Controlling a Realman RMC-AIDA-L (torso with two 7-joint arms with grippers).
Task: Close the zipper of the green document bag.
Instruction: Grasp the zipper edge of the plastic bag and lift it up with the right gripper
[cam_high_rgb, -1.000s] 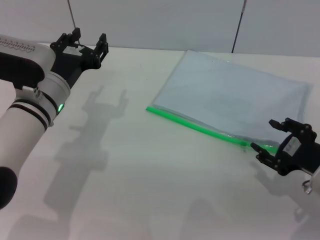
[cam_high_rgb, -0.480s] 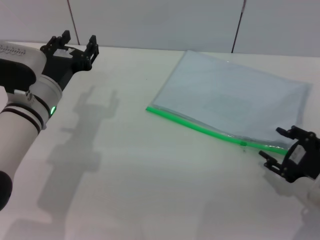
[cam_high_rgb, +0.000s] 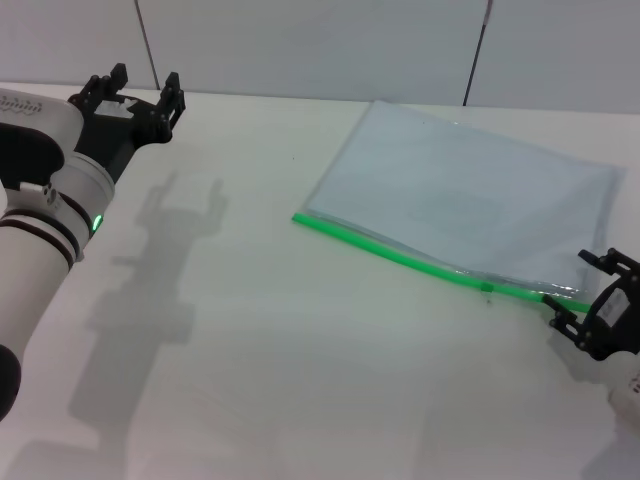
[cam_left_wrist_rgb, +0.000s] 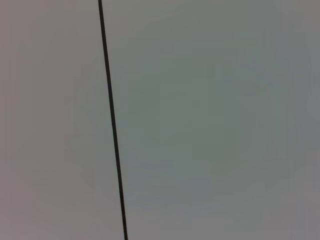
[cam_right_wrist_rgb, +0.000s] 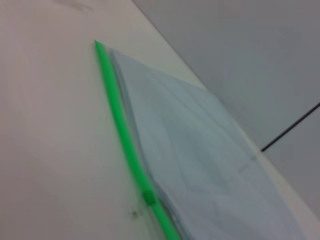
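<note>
The green document bag (cam_high_rgb: 470, 185) lies flat on the white table at the right, translucent pale blue-grey. Its zipper (cam_high_rgb: 400, 257) is the bright green strip along the near long edge, with a small slider (cam_high_rgb: 487, 287) toward the right end. My right gripper (cam_high_rgb: 568, 280) is open at the table's lower right, just past the zipper's right end and holding nothing. The right wrist view shows the bag (cam_right_wrist_rgb: 200, 160), the zipper (cam_right_wrist_rgb: 122, 130) and the slider (cam_right_wrist_rgb: 148, 197). My left gripper (cam_high_rgb: 147, 80) is open and raised at the far left, well away from the bag.
Bare white table (cam_high_rgb: 250, 350) spreads in front of and to the left of the bag. A pale wall with dark seams (cam_high_rgb: 478, 50) stands behind it. The left wrist view shows only wall and one dark seam (cam_left_wrist_rgb: 112, 125).
The right gripper has drawn back to the right, away from the slider toward the picture's edge. The left arm has swung further left.
</note>
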